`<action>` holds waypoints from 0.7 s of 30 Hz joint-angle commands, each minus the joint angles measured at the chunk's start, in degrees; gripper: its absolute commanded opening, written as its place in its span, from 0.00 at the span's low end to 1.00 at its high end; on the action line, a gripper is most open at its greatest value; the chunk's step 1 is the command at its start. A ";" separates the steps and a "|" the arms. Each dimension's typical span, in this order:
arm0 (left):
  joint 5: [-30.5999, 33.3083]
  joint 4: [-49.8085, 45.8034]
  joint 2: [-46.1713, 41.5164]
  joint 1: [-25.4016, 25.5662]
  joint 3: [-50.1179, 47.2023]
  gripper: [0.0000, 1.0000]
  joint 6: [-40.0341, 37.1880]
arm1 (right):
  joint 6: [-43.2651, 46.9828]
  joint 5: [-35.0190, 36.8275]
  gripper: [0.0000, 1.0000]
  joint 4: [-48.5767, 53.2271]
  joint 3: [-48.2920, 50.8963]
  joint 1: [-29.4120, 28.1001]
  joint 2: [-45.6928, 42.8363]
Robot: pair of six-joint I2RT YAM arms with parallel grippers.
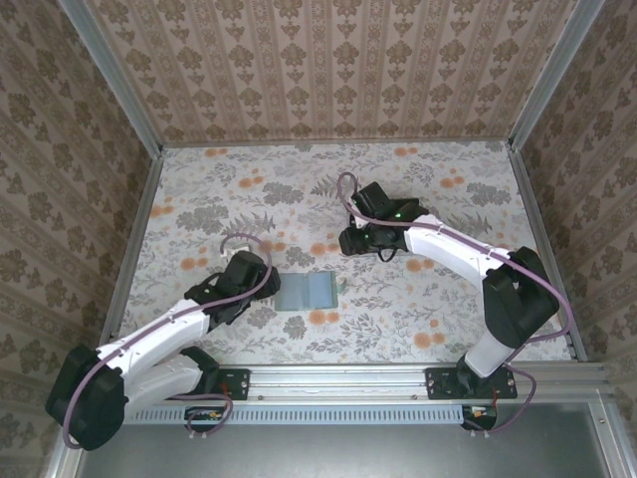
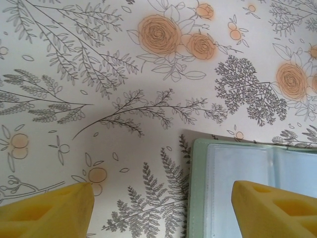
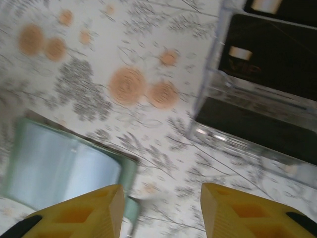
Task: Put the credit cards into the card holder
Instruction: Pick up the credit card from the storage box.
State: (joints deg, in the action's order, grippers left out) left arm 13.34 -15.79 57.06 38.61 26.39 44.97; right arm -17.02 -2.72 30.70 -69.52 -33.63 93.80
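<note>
Left gripper (image 2: 163,210): you are holding it wide open, empty. The card holder (image 2: 237,168) is lying spread beneath one finger. Right gripper (image 3: 162,210): hovering part-open, empty. The credit cards (image 3: 267,54) are sitting in a clear tray (image 3: 213,79) ahead-right.

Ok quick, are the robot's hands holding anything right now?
Left gripper: open, holding nothing.
Right gripper: open, holding nothing.

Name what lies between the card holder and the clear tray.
Bare flowered table separates card holder and clear tray, seen in the right wrist view.
</note>
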 commanded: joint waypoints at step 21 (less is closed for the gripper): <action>-1.65 0.89 2.07 0.64 2.31 0.77 -1.04 | 22.53 17.25 0.45 2.34 -3.31 -0.28 6.49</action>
State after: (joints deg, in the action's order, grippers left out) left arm 12.21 -15.35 58.72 38.96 26.79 44.95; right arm 3.46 11.73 33.17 -70.63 -33.63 98.94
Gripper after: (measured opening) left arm 0.766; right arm 0.447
